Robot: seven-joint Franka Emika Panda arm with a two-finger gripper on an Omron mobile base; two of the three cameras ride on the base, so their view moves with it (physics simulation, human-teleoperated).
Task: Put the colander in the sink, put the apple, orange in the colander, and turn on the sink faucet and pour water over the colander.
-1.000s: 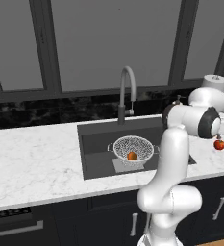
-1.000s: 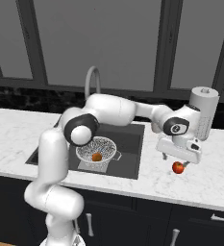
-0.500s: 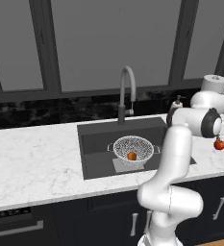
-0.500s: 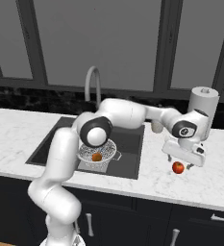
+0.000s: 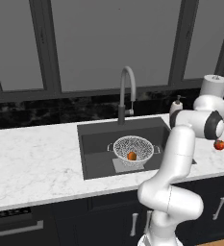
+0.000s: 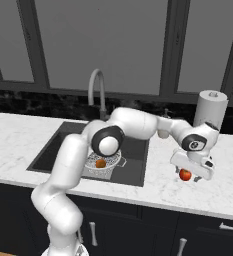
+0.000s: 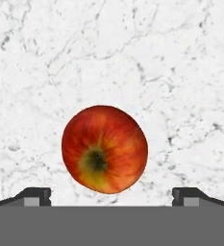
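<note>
The tool is out over the white marble tabletop to the right of the sink, pointing straight down at the apple. In the hand view the apple sits on the marble right between the two fingertips, which stand wide apart with bare stone showing on both sides of the fruit, so the tool is open and not touching it. From the right base view the apple shows just under the tool, partly tucked behind it, and in the left base view it's a little red ball at the far right edge past the arm's elbow. The colander is already down in the sink, sitting over the lighter drain plate, with the orange inside it near the bottom of the mesh; you can spot the same pair from the other side too, colander and orange, partly behind the arm's dark joint. The faucet stands at the back edge of the sink with its spout arching forward over the basin, and I can't see any water coming out. A white cylinder stands on the tabletop behind the tool, well right of the sink, and a small soap bottle sits near the sink's back right corner.
</note>
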